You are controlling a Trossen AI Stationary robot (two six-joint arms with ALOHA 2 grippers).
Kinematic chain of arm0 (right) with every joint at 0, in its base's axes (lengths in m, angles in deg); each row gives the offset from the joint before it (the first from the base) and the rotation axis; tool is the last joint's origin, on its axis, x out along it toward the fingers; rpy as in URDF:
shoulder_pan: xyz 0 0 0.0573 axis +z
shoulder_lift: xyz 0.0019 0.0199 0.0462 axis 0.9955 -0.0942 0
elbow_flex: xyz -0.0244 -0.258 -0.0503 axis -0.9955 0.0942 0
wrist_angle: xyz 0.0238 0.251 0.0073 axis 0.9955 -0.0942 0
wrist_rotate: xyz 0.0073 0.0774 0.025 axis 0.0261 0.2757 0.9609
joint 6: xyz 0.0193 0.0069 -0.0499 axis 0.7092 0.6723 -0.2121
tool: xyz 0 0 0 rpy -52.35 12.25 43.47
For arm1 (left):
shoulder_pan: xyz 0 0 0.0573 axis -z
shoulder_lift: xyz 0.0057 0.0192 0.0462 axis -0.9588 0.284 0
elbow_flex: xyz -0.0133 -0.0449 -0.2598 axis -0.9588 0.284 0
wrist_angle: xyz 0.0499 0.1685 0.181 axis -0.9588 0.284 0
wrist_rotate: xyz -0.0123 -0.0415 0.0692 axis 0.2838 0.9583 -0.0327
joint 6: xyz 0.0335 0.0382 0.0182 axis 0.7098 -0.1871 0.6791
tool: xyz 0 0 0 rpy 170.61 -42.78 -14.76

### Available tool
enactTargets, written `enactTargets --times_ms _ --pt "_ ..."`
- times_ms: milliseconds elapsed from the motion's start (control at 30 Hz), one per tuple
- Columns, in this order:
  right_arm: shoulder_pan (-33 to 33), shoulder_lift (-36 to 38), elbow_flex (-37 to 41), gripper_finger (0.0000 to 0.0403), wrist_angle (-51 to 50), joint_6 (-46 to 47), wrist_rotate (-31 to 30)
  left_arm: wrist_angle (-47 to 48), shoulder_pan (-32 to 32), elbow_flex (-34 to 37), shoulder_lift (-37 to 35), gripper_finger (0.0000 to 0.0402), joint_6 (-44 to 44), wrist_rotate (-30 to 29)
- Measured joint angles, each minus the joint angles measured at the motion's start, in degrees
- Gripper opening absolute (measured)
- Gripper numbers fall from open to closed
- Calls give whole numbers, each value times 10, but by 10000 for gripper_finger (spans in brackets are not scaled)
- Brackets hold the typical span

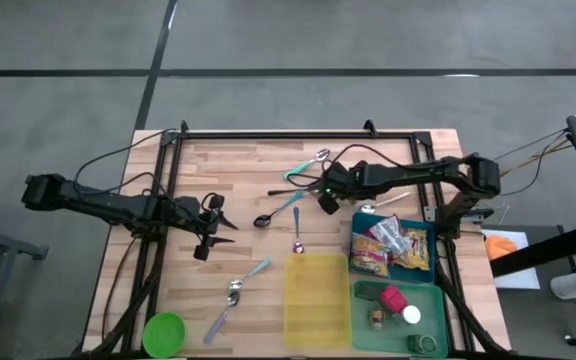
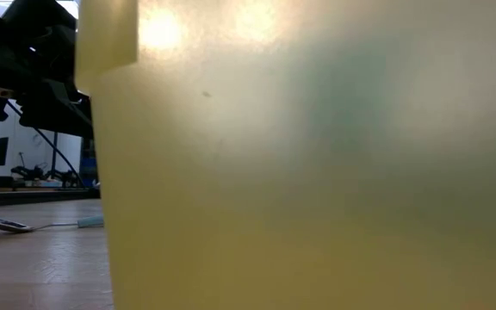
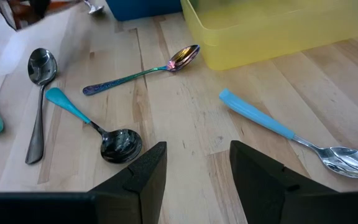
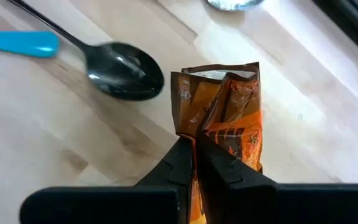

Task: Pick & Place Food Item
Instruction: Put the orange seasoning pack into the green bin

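Observation:
The food item is a brown and orange snack packet point(image 4: 224, 106), and my right gripper point(image 4: 196, 163) is shut on it above the table's middle, just far of the bins point(image 1: 325, 200). My left gripper point(image 3: 197, 167) stands open over the wood at the table's left point(image 1: 213, 228), with nothing between its fingers. Several spoons lie flat on the wood between the two arms, among them a black-bowled one with a blue handle point(image 4: 120, 70) near the packet. My right gripper pinches the packet between its two fingers point(image 4: 180, 163), on the crumpled part nearest the wrist point(image 4: 211, 144). The fingers slant down from the table's right. The packet sticks out past the fingertips, its crimped end point(image 4: 216, 70) farthest from them, and looks clear of the wood.
A yellow bin point(image 1: 316, 300) stands at the near middle and fills most of the low view point(image 2: 317, 172). To its right are a blue bin point(image 1: 423, 268) with snack packets and a green bin point(image 1: 438, 300) with small items. A green bowl point(image 1: 164, 333) sits at the near left.

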Motion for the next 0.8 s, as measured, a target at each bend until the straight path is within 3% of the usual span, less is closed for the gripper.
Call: enactTargets --times_ms 267,800 --pt "0 89 2 10 -7 -33 55 0 0 0 0 174 0 0" --pt "56 249 14 10 -27 -73 362 0 0 0 0 174 0 0"
